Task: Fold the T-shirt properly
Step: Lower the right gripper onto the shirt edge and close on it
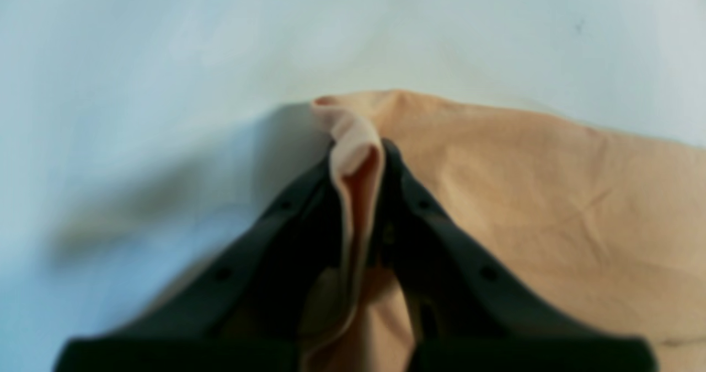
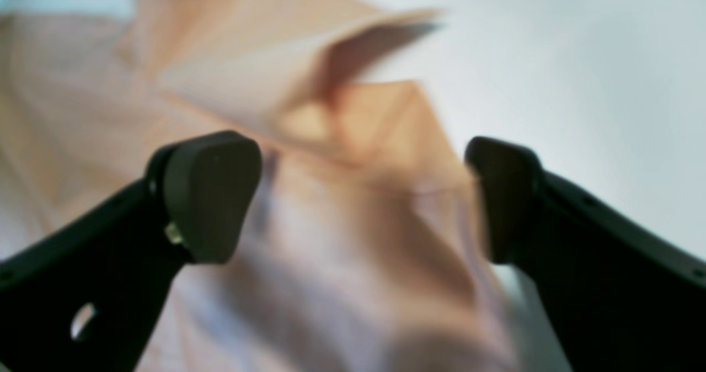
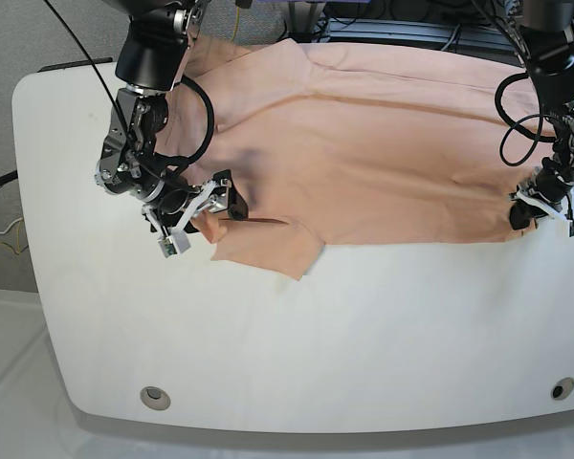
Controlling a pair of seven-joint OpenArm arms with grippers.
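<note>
Folding has barely begun: the T-shirt (image 3: 364, 163) lies spread on the desk (image 3: 316, 344), left claw (image 1: 358, 157) pinching its edge, right claw (image 2: 364, 195) wide over a sleeve.

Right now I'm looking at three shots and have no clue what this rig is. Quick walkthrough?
It is a two-armed robot at a white table, set to fold a peach T-shirt spread across the far side. The base picture looks down from above. The other two come from cameras on each wrist, looking past the black claw. The left claw, at the base view's right, is shut on a pinched fold of the shirt's edge. The right claw, at the base view's left by the sleeve, stands wide open over cloth, holding nothing.
</note>
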